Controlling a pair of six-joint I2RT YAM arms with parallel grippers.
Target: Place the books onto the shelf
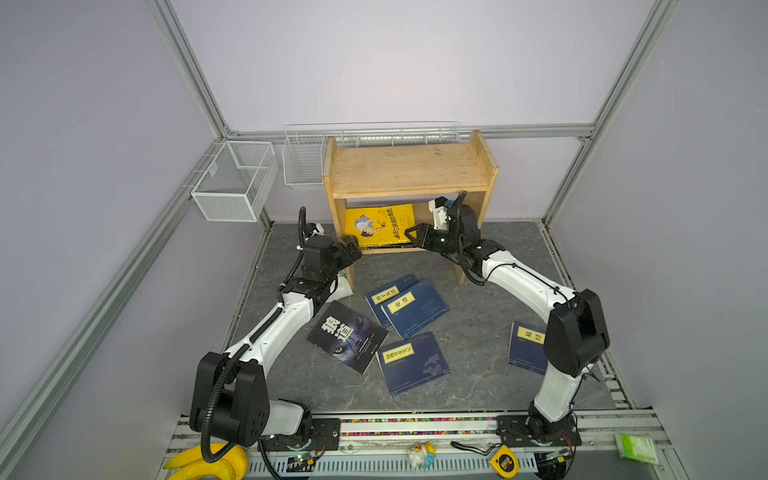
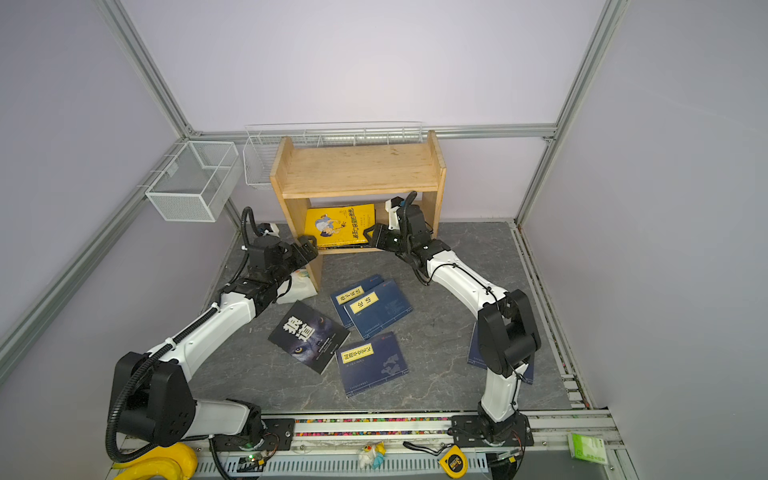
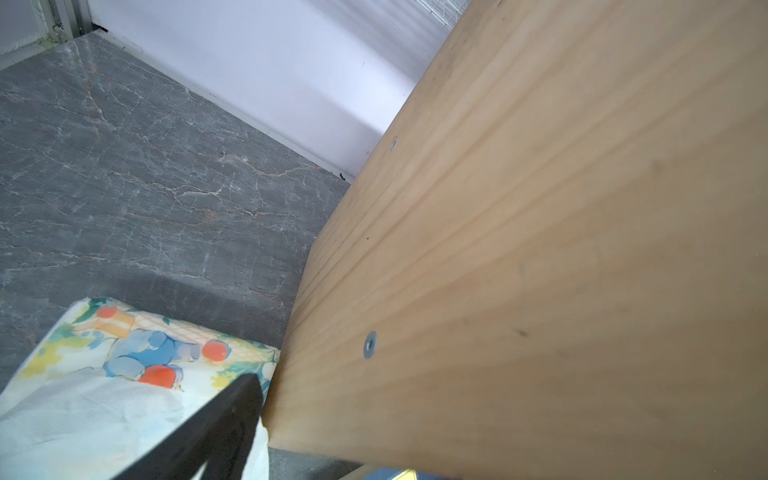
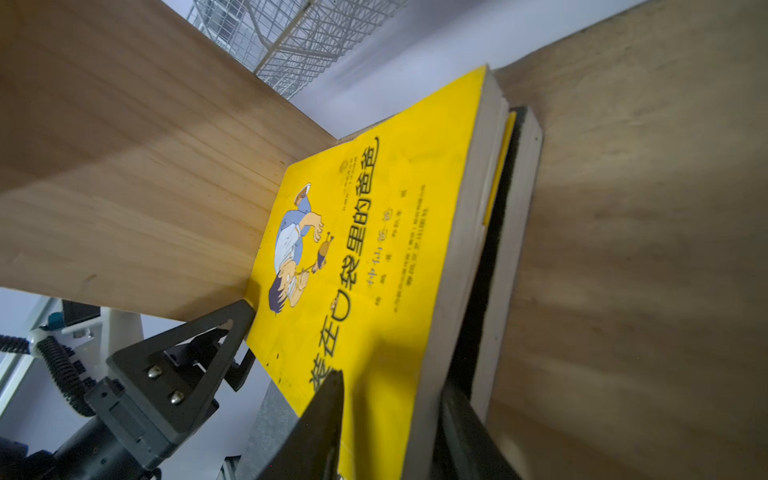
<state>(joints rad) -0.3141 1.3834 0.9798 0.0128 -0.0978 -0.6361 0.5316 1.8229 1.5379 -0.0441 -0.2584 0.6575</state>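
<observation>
A yellow book point(image 1: 380, 224) point(image 4: 365, 249) lies slanted on the wooden shelf's point(image 1: 409, 170) lower board, on top of a black book point(image 4: 505, 216). My right gripper point(image 1: 409, 232) point(image 4: 392, 382) is open, its jaws either side of the yellow book's near edge. My left gripper point(image 1: 352, 245) is open at the shelf's left side panel point(image 3: 540, 249): one finger point(image 3: 245, 386) stays outside, the other point(image 4: 208, 353) touches the yellow book's corner. On the table lie a black wolf-cover book point(image 1: 347, 336) and several navy books point(image 1: 415, 309) point(image 1: 413, 363), one point(image 1: 525, 347) partly behind my right arm.
A floral soft packet point(image 3: 124, 353) point(image 1: 343, 286) lies beside the shelf's left leg under my left wrist. Two white wire baskets point(image 1: 235, 180) point(image 1: 303, 164) hang on the back and left frames. Toy bananas point(image 1: 208, 461), a tape measure point(image 1: 505, 461) and a green packet point(image 1: 636, 446) sit on the front rail.
</observation>
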